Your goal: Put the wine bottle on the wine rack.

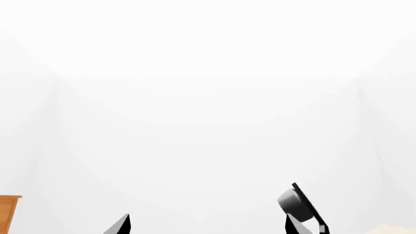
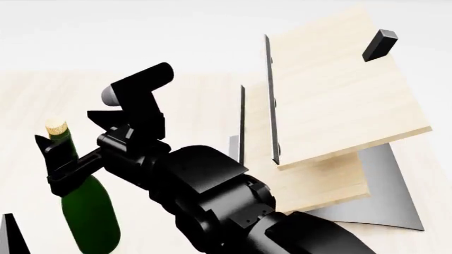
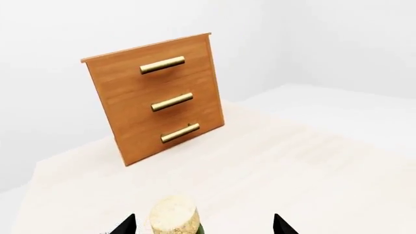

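The wine bottle (image 2: 88,211) stands upright at the left of the pale table, dark green with a tan cork (image 2: 56,127). My right gripper (image 2: 62,156) reaches across to its neck, just under the cork. In the right wrist view the cork (image 3: 174,216) sits between the two dark fingertips (image 3: 281,225), nearer one of them, with wide gaps, so the right gripper (image 3: 204,225) is open. The wine rack (image 2: 339,95) stands to the right, with slanted light-wood panels, a black peg (image 2: 379,45) and a grey base (image 2: 387,196). My left gripper (image 1: 208,225) is open and empty, facing white space.
An orange-brown cabinet (image 3: 156,100) with three brass handles stands on the table beyond the bottle; a sliver of it (image 1: 8,214) shows in the left wrist view. A black and grey part of the right arm (image 1: 296,202) is close to the left gripper.
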You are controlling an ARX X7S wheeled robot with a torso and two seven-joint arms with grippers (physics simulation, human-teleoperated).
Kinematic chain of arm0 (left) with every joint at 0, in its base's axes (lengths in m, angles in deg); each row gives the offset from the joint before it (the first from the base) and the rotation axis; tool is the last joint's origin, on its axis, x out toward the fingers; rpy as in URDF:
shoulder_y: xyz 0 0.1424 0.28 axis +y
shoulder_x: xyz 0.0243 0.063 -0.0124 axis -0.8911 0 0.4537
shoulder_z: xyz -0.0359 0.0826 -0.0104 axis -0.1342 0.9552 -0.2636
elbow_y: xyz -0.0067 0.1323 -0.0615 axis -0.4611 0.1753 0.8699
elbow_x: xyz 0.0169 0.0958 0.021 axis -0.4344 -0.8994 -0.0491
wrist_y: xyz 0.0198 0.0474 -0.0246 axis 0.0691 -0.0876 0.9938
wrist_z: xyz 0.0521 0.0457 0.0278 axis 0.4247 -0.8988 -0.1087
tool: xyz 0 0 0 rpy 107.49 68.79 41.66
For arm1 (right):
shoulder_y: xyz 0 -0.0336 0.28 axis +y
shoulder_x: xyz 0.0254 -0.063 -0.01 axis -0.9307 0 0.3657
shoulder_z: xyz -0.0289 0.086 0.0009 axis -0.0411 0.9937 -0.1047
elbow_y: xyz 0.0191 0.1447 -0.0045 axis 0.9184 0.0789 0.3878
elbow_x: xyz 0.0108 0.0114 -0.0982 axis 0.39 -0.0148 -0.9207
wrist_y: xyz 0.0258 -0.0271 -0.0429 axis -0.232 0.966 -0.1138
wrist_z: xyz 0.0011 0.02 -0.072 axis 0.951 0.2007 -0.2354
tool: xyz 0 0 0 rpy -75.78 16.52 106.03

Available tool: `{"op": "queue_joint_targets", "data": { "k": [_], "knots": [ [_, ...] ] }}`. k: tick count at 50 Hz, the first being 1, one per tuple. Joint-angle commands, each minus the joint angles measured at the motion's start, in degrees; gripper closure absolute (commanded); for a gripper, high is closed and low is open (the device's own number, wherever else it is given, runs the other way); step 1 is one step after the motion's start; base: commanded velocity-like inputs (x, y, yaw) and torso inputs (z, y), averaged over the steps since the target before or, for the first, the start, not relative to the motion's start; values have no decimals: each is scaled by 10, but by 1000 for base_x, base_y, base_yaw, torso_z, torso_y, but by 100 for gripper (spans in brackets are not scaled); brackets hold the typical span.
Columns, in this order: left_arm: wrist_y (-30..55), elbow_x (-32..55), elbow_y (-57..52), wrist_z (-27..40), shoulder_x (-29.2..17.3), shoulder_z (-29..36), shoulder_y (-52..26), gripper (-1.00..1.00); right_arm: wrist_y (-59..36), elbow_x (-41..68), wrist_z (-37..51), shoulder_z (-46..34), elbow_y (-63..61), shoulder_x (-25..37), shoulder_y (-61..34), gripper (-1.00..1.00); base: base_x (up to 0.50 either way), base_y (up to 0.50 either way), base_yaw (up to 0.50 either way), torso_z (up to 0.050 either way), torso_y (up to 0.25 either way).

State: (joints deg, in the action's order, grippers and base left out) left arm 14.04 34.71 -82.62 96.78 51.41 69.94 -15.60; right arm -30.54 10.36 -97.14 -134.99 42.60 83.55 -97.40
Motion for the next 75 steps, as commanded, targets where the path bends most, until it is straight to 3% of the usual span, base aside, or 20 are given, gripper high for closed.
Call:
{"op": "queue_joint_targets", "data": {
  "k": [1,11,12,28,40,58,65,75],
  "knots": [
    [1,1,-3,2,-2,0,0,-100,0,-6,4,-5,-1,0,6,-100,0,0,0,0,0],
    [1,3,-6,4,-4,-1,1,-100,-5,-16,15,-4,-11,0,16,-100,0,0,0,0,0],
    [1,3,-5,4,-4,-1,1,-100,-3,-16,18,-3,-14,0,16,100,0,0,0,0,0],
    [-1,2,0,5,-4,2,-1,-100,4,-14,18,-3,-10,0,14,100,0,0,0,0,0],
    [1,-3,0,3,-3,10,-2,-100,20,28,24,12,-22,7,-50,100,0,0,0,0,0],
    [3,-4,2,3,-3,15,-4,-100,28,68,150,69,-202,144,-92,100,0,0,0,0,1],
    [0,-3,1,6,-5,12,-3,-100,16,150,237,121,-254,205,-96,100,0,0,0,0,1],
    [0,-5,2,7,-5,14,-3,-100,23,271,286,205,-277,262,-82,100,0,0,0,0,0]
  ]
}}
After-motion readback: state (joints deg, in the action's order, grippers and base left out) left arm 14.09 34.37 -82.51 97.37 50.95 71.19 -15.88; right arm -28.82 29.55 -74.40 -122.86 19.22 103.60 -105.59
